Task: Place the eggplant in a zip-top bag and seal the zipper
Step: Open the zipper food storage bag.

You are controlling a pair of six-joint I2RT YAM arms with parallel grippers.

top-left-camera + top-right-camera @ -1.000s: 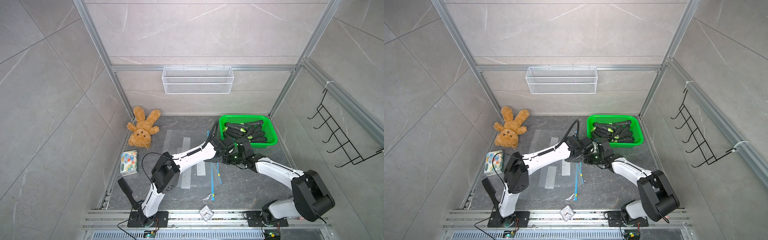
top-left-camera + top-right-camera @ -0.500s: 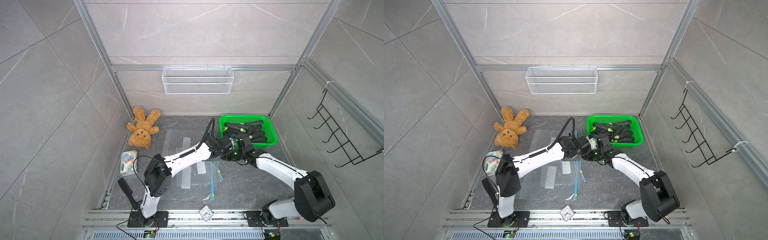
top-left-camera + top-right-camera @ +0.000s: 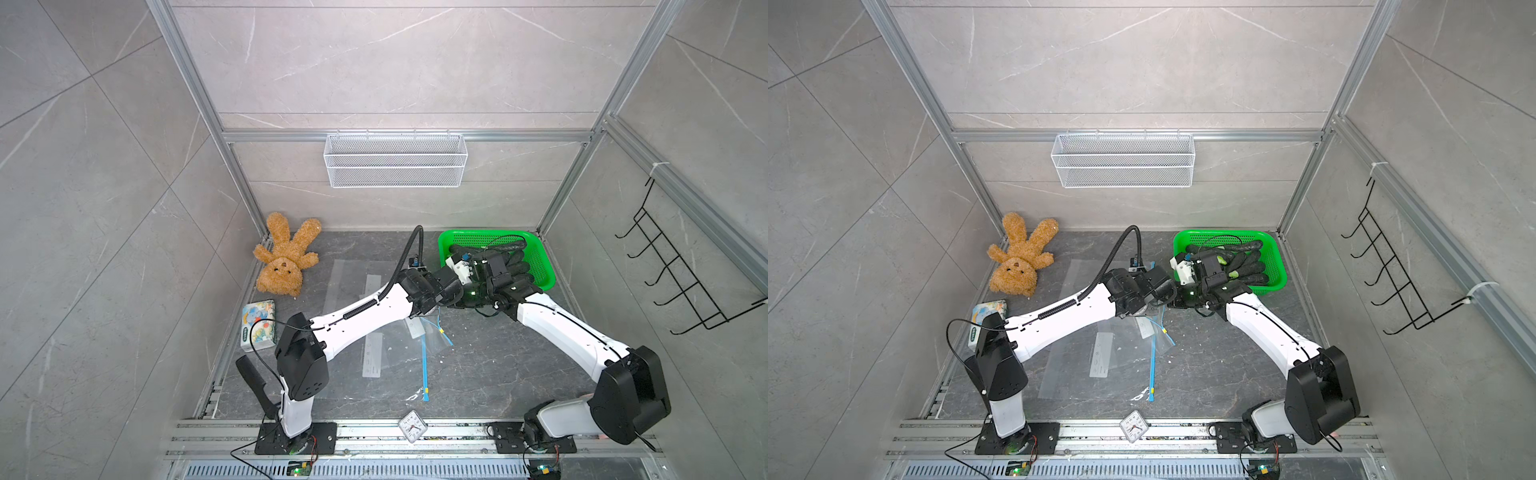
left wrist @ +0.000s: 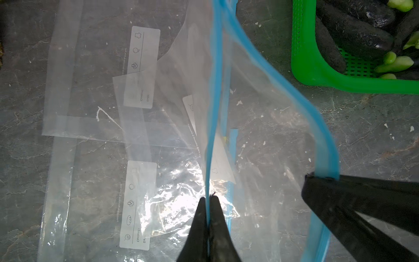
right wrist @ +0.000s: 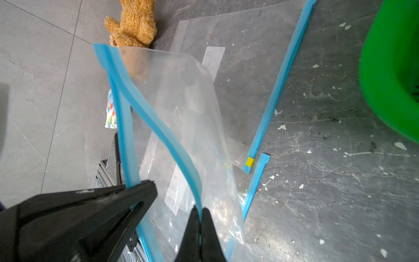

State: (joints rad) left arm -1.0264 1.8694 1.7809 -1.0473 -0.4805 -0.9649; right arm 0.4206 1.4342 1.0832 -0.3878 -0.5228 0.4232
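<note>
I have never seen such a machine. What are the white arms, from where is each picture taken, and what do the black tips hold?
These are two white robot arms on a dark stone table, each ending in a black gripper. Two pictures look down from above; the other two come from cameras on the wrists. The left gripper and the right gripper are both shut, each pinching one blue zipper edge of the same clear plastic zip-top bag, holding its mouth apart. A green plastic basket holds dark eggplants. Other clear bags lie flat. A brown teddy bear, a colourful tissue pack and a small white clock are also there.
</note>
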